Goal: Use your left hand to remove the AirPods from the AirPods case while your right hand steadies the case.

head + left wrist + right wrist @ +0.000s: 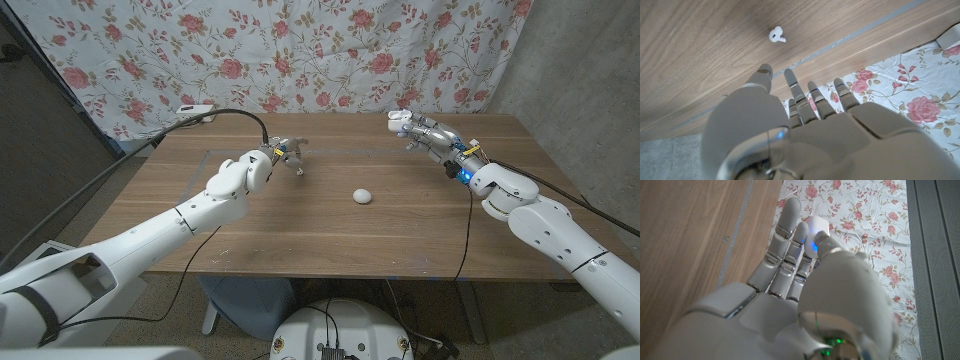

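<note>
My right hand (428,131) is raised over the table's far right and grips the white AirPods case (398,117) between thumb and fingers. The case (816,230) shows beside the fingertips (792,207), with a blue glow on it. My left hand (272,160) hovers over the far left-middle of the table with its fingers (812,95) spread and nothing in them. A white AirPod (776,35) lies on the wood just beyond those fingers; in the head view the AirPod (300,170) is a small speck. Another small white rounded object (362,196) lies at mid-table.
The wooden table (300,235) has a faint taped line near its far edge. A floral cloth (300,50) hangs behind it. A black cable (225,113) arcs over the far left corner, and another cable (466,240) hangs from my right arm.
</note>
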### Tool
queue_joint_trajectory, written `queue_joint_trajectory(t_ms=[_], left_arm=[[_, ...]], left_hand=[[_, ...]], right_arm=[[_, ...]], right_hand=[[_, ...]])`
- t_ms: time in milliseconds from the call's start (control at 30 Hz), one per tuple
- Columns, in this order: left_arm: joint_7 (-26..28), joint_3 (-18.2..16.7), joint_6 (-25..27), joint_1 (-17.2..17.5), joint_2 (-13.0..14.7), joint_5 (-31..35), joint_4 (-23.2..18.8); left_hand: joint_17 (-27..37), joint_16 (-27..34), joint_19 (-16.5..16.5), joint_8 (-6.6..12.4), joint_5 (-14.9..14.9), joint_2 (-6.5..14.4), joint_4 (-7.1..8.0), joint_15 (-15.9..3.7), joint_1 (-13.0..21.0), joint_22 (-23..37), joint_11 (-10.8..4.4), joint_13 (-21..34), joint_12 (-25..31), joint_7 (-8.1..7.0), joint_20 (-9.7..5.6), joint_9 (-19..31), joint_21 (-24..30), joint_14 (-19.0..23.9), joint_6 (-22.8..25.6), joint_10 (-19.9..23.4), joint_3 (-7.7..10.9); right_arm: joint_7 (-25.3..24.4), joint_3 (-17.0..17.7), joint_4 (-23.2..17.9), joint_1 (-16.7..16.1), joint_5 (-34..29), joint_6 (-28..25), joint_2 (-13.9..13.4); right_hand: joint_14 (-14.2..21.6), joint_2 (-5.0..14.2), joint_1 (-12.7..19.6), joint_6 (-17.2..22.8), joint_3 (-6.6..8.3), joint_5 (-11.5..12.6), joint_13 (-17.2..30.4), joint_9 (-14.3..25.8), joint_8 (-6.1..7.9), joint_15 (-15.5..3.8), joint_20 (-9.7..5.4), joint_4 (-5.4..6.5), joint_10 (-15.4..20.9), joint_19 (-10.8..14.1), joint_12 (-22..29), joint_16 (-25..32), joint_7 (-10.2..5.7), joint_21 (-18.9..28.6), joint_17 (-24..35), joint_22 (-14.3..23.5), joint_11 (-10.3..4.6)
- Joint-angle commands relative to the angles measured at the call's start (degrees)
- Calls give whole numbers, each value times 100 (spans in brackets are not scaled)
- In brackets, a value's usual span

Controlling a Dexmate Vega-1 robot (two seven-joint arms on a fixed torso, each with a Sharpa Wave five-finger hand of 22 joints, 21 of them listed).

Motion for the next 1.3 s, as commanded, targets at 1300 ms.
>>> queue_joint_trajectory(t_ms=[1300], left_arm=[[1046,-803,-1236,-26,-274,-574,-864]], left_hand=[[-226,41,72,74,-9,68,-70,12,-126,7,-14,-300,-259,-4,-16,17,36,154,54,331,146]], right_arm=[[-771,-273,248,187,-818,-26,174]], right_hand=[[219,36,24,45,-7,55,584,18,-10,-690,-469,-24,227,-879,1192,-16,38,92,9,2,-83]])
